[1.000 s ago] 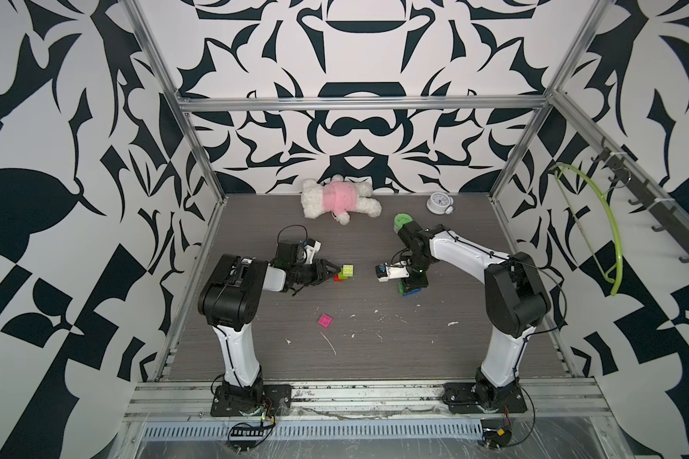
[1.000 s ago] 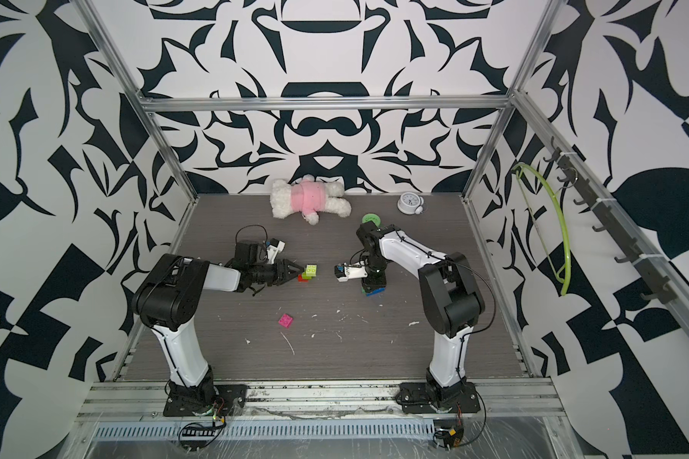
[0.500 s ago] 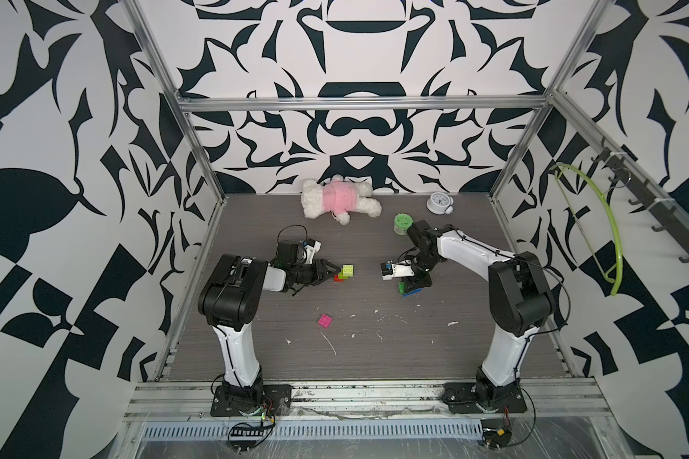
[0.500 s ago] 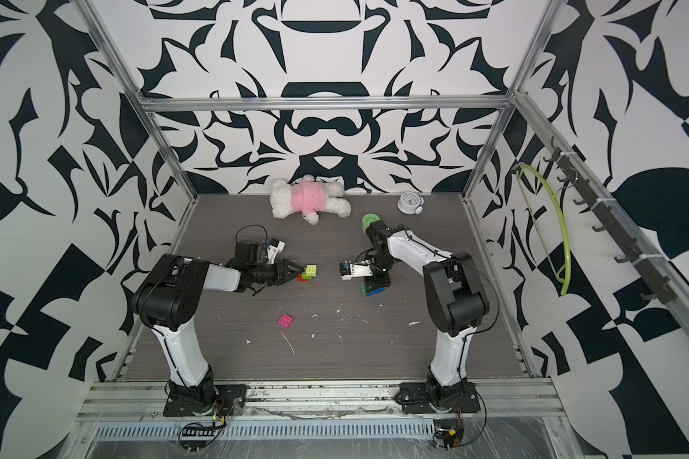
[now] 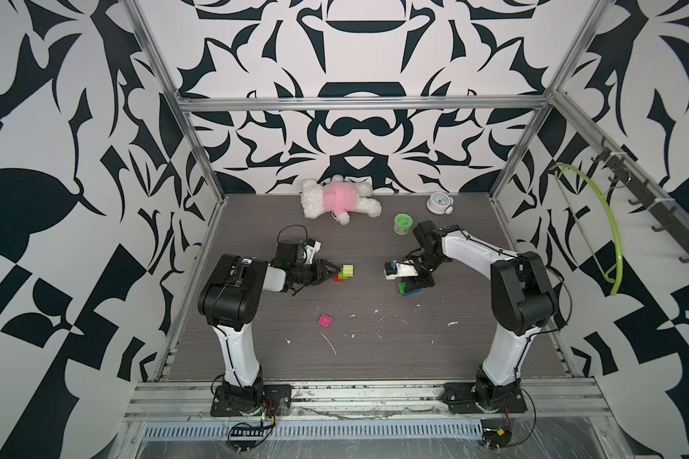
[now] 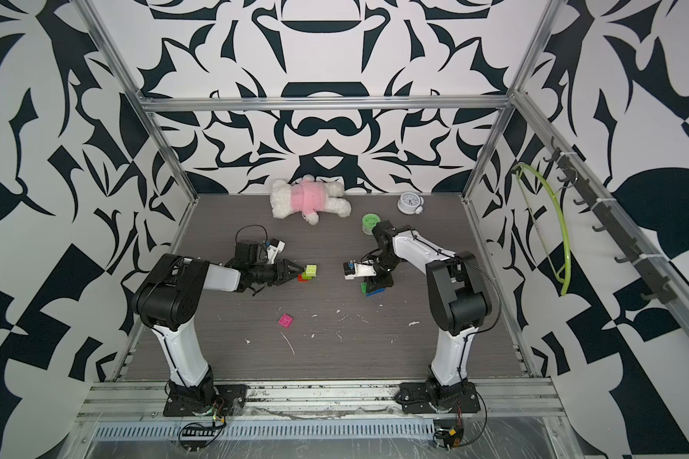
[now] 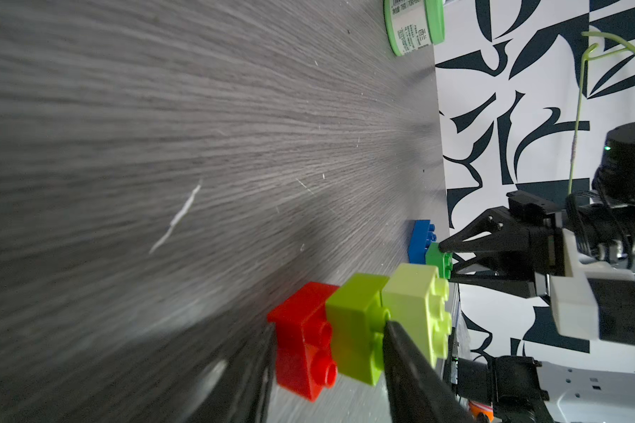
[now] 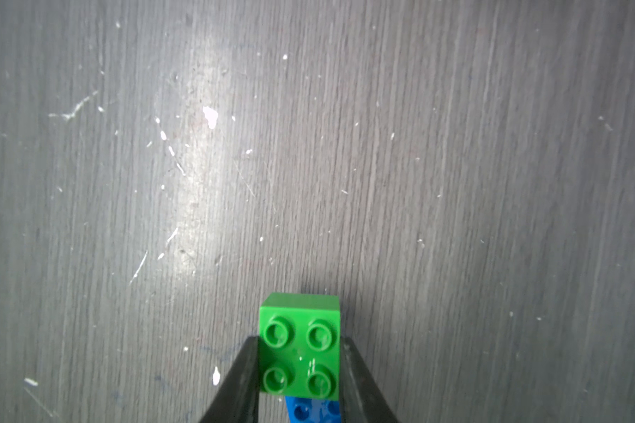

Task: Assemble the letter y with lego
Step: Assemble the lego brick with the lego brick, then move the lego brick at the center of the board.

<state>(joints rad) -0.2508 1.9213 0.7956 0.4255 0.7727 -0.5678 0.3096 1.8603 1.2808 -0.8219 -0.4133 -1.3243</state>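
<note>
My left gripper [image 5: 336, 274] [image 7: 329, 329] lies low over the table, shut on a joined row of lego: red brick [image 7: 303, 340], lime brick [image 7: 356, 315], pale yellow-green brick [image 7: 415, 304]. Its fingers clamp the red and lime ones. The same row shows in a top view [image 6: 309, 272]. My right gripper [image 5: 408, 284] [image 8: 298, 342] points down, shut on the green brick [image 8: 299, 351], which sits on one end of the blue brick [image 8: 310, 412] [image 5: 413, 293]. A pink brick [image 5: 325, 320] [image 6: 285, 320] lies loose nearer the front.
A white teddy in pink [image 5: 341, 197], a green-lidded jar [image 5: 402, 224] and a small alarm clock [image 5: 438, 203] sit along the back. A green hanger [image 5: 609, 222] hangs on the right wall. White flecks dot the table's front half.
My right arm's elbow has swung to the right and uncovered the green-lidded jar. Its gripper stays on the green brick. The left arm has not moved.
</note>
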